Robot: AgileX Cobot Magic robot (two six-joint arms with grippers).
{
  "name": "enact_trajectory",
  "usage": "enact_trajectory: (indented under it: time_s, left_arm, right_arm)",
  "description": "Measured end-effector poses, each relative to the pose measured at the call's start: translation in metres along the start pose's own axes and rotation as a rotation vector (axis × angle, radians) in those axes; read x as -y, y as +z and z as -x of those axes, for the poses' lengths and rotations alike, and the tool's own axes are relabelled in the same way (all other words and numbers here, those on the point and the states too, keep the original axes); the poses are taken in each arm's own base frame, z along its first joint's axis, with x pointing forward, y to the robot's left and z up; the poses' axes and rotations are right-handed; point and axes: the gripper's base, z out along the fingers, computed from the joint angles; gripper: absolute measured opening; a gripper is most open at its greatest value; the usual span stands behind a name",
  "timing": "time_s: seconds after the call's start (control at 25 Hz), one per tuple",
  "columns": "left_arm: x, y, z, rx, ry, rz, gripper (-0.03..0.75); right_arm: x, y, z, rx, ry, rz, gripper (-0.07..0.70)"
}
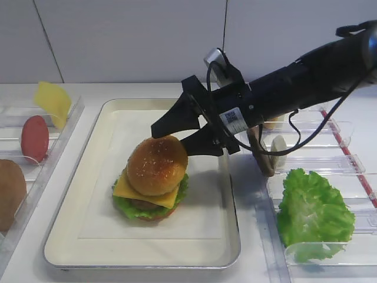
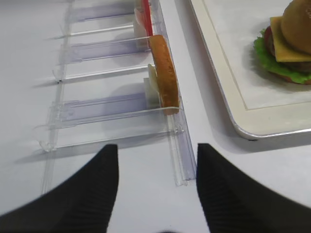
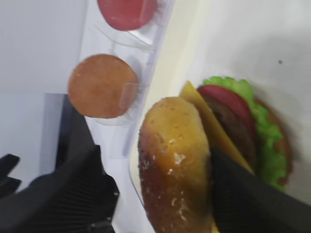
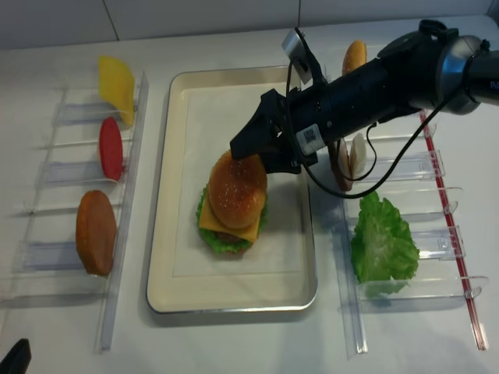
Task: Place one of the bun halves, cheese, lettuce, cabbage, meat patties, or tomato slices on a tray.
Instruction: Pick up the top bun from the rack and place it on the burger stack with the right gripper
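the right gripper reaches in over the tray with its two black fingers spread wide, one on each side of the sesame-seeded top bun half. in the right wrist view the bun's glossy dome sits between the fingers, the right-hand finger pressed against its edge and the left-hand one standing a little off it; whether the bun is truly gripped or only bracketed i cannot tell. the bun rests tilted on top of the stack just below the fingertips: under it the yellow-orange cheese, then a red tomato slice and a dark meat patty, a ruffled lettuce leaf, and a bottom bun edge beyond it. the stack stands on the tray's white liner, near the middle. out past the fingertips, off the tray's far side, a clear rack holds another cheese slice, a red tomato slice and a brown bun half upright. behind the right gripper's wrist another rack holds a loose green lettuce leaf. the left gripper hangs with its fingers apart and nothing between them, above the bare table just short of the clear rack, where the bun half stands on edge ahead of the fingertips.
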Motion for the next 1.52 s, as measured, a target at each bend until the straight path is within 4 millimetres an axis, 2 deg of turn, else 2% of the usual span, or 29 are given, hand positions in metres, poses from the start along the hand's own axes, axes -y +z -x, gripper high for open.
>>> enact_trajectory:
  time_s: [0.32,0.64,1.16,1.52]
  left_arm:
    - [0.0,0.0,0.0,0.0,0.0,0.0,0.359]
    - [0.0,0.0,0.0,0.0,0.0,0.0,0.36]
    - [0.0,0.0,0.0,0.0,0.0,0.0,0.359]
    - [0.0,0.0,0.0,0.0,0.0,0.0,0.359]
  right_arm:
    - [-0.001,-0.001,0.002,-0.042,-0.024,-0.047,0.477]
    - [-0.018,0.016,0.007,-0.066,-0.092,-0.107,0.477]
    - [-0.024,0.009,0.02,-0.113,-0.157,-0.247,0.477]
    - [-0.023,0.007,0.02,-0.134,-0.162,-0.283,0.477]
